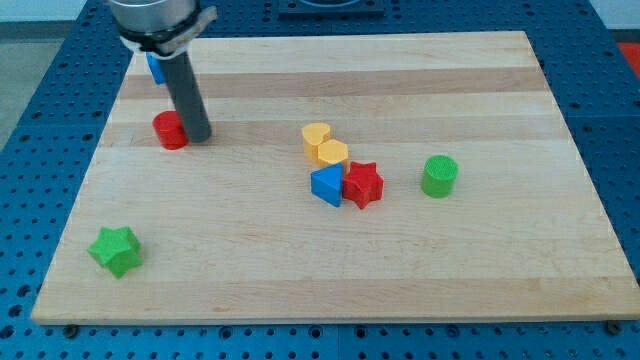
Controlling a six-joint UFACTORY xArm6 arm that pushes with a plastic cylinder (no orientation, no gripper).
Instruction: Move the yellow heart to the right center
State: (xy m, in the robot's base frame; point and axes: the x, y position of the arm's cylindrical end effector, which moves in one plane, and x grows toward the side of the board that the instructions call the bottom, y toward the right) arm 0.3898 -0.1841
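The yellow heart point(316, 137) lies near the board's middle, touching a second yellow block point(332, 153) just below and to its right. A blue triangle point(326, 186) and a red star point(363, 184) sit side by side under them. My tip point(199, 137) rests on the board at the view's upper left, right beside a red cylinder point(169, 130) on its left. The tip is far to the left of the yellow heart.
A green cylinder point(439, 176) stands right of the red star. A green star point(115, 250) lies at the lower left. A blue block point(156, 68) is partly hidden behind the rod at the top left. The wooden board point(500, 260) has blue perforated table around it.
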